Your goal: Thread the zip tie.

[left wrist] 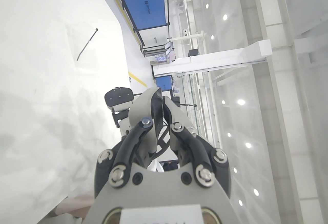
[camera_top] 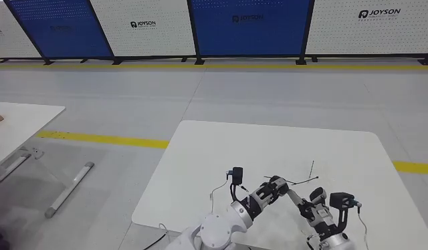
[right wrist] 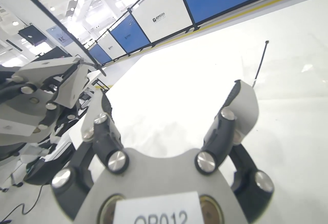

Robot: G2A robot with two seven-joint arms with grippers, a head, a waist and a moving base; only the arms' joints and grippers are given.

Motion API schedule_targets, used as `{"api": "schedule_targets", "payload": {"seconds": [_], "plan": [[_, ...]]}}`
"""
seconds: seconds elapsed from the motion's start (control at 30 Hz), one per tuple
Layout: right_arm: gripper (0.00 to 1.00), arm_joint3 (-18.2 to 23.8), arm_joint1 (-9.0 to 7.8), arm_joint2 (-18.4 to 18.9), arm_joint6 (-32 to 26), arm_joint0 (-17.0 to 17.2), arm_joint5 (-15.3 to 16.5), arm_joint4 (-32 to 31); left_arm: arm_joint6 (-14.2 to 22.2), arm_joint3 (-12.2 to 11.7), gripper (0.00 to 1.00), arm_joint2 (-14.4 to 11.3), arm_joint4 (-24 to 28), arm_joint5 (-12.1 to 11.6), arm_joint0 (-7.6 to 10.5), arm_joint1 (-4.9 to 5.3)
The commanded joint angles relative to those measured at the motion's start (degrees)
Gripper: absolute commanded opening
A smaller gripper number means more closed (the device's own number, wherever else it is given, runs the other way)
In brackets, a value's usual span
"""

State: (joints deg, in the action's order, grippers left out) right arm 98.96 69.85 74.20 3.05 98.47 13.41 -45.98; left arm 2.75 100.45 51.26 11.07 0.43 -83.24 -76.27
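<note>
1. Closest to the top camera, your two arms meet over the near right part of the white tabletop (camera_top: 221, 156) (left wrist: 38, 56) (right wrist: 179, 76), not far from its near edge.
2. Your left claw (camera_top: 273, 183) (left wrist: 162, 104) (right wrist: 78, 63) is clamped on the held zip tie (camera_top: 297, 180) (right wrist: 64, 31). Its pads are pressed together around the thin black strip.
3. That forearm runs diagonally out from the body, and the claw is raised off the surface. The strip's long free length sticks out toward your right arm, and a short stub shows on the claw's other side.
4. Your right claw (camera_top: 314, 198) (right wrist: 174, 102) sits just beside the left one with its fingers spread wide apart and nothing between them. It faces across the tabletop toward the far edge.
5. You have a loose zip tie (camera_top: 312, 168) (left wrist: 87, 44) (right wrist: 260, 62) lying flat on the tabletop just beyond the two claws. It is nearly straight, touches neither claw, and lies well inside the far and right edges.
6. From there the bare white surface is open to you toward the far edge and the left edge.
7. Past the tabletop you have grey floor (camera_top: 200, 89) with a yellow line (camera_top: 100, 140). A second table (camera_top: 20, 123) stands well apart on the left, and blue and white fence panels (camera_top: 140, 23) (right wrist: 164, 14) close the far side.
</note>
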Motion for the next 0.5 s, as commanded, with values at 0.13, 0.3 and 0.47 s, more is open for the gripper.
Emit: {"api": "schedule_targets", "payload": {"seconds": [0.13, 0.3, 0.47], "plan": [[0.47, -0.65, 0.22, -1.37, 1.35, -0.46, -0.54, -2.32, -1.82, -0.40, 0.00, -0.85, 0.35, 0.39, 0.63, -0.38], [0.34, -0.67, 0.31, -1.75, 1.00, -0.76, -0.47, -2.38, -3.54, -0.87, 0.00, -1.98, 0.09, 1.22, 1.22, -0.79], [0.35, -0.45, 0.24, -1.48, -0.50, -0.77, 1.26, -0.72, -4.76, -1.31, 0.00, -2.50, -0.25, 1.75, 1.60, -1.05]]}}
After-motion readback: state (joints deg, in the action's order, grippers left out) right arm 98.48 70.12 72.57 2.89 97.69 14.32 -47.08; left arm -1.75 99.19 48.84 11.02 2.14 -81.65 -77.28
